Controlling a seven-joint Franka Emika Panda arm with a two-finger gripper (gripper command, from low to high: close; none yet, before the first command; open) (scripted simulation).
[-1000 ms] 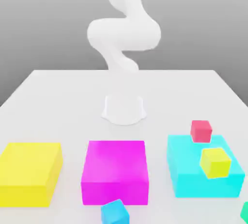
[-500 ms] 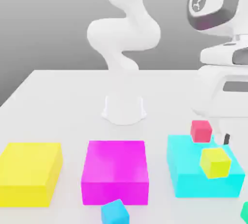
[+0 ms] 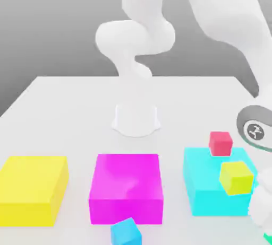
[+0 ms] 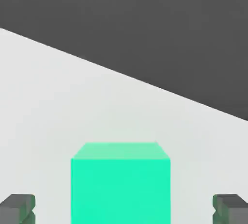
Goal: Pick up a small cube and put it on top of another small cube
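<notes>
White table (image 3: 69, 106), broad and flat, grey backdrop behind it. The arm (image 3: 223, 16) rises from its round base (image 3: 136, 119) at the table's middle, loops up, then sweeps down to the exterior view's right, its wrist low at the near right corner.

Landmark: the magenta block (image 3: 126, 187), near the front edge, directly in front of the base.

- Yellow block (image 3: 33, 188): beside the magenta block on the exterior view's left, a gap between them, same row.
- Cyan block (image 3: 220, 183): beside the magenta block on the exterior view's right, same row, a gap between. The arm's wrist overlaps its right end.
- Yellow cube (image 3: 236, 177): small, resting on the cyan block's top, toward its front right.
- Red cube (image 3: 220, 143): small, at the cyan block's back edge, farther from the magenta block than the yellow cube is from the front; on the block or just behind it, cannot tell.
- Blue cube (image 3: 126, 233): small, on the table just in front of the magenta block, close to its front face.
- Green cube (image 4: 120, 183): small, on the table far right of the magenta block, past the cyan block, a sliver at the exterior view's lower right corner (image 3: 268, 235).

Gripper (image 4: 124, 208): in the hand view the two dark fingertips (image 4: 17, 208) stand apart, one on each side of the green cube, clear space between each tip and the cube's sides. Not clamped.
</notes>
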